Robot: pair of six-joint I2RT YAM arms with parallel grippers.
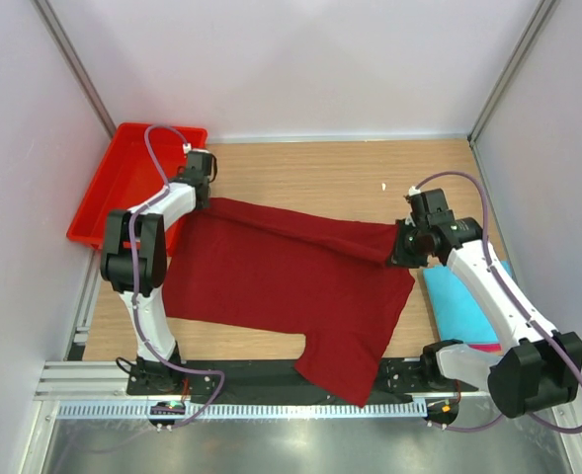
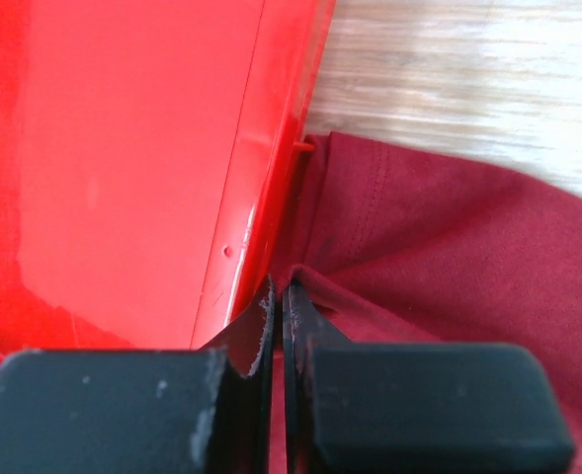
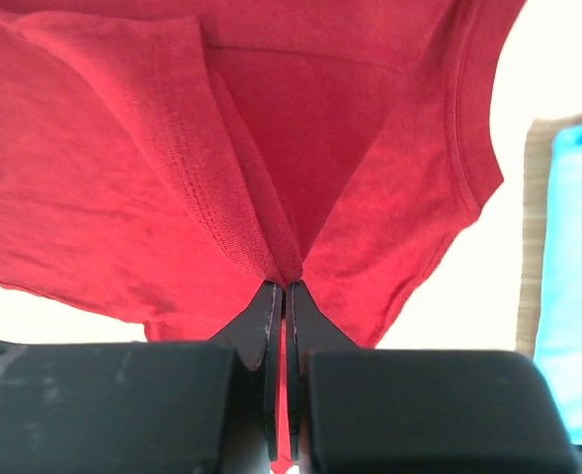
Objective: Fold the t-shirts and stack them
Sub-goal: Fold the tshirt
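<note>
The wooden surface [image 1: 320, 163] is filling the middle of the top view. The dark maroon t-shirt [image 1: 281, 281] is lying spread across most of it, unfolded, with its lower part drooping over the near edge at bottom centre. It is behaving as thin, light, limp cloth. Between the two pinch points its upper edge is pulling into a raised ridge while the rest is sagging flat, so I judge it will drape and wrinkle rather than hold a shape. Taking it at edges or corners, two points at once, looks soundest.

The bright red tray [image 1: 123, 183] is sitting in the upper left, right against the shirt's corner. At right, the folded turquoise t-shirt [image 1: 460, 301] is lying flat beside the maroon one, with a sliver of the pink t-shirt [image 1: 485, 347] showing at its lower edge.

The left gripper [image 2: 279, 301] is working at the tray's wall, its jaws clamped on a fold of maroon cloth. The right gripper [image 3: 284, 286] is pinching a bunched, stitched edge, jaws pressed together on it.
</note>
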